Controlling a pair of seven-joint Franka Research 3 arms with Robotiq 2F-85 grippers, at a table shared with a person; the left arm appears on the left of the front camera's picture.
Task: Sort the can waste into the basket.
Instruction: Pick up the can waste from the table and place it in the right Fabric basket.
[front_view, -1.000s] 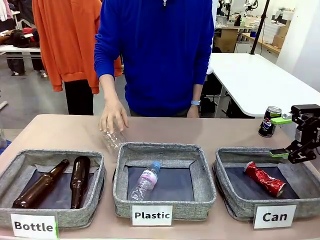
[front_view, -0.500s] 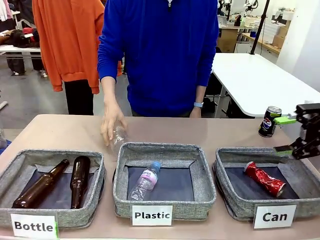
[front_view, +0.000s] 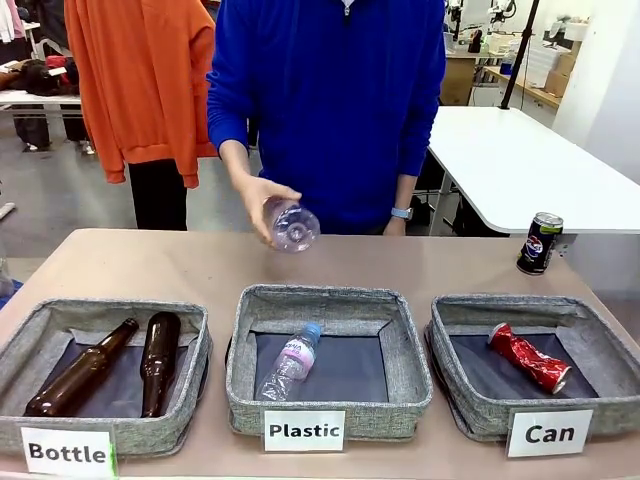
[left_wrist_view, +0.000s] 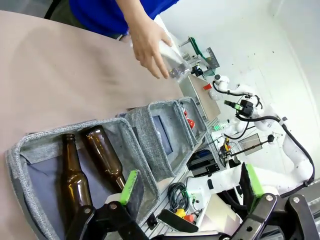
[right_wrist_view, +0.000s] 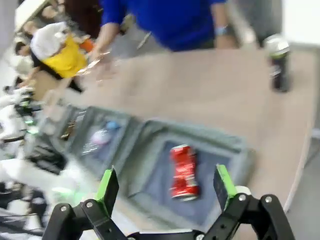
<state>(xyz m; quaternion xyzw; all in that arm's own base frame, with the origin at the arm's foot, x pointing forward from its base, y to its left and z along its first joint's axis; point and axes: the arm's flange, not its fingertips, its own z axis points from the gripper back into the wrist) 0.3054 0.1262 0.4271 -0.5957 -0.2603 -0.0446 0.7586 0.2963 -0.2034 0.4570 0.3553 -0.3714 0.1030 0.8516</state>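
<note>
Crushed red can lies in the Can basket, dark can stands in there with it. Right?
No. The crushed red can lies in the Can basket, but the dark can stands upright on the table behind that basket, not in it. The front view shows this.

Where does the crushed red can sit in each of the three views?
Front view: lower right, crushed red can lies inside the basket labelled Can.
Left wrist view: middle, the can, tiny, in the farthest basket.
Right wrist view: centre, in the nearest basket.
Shared landmark: that basket.
</note>
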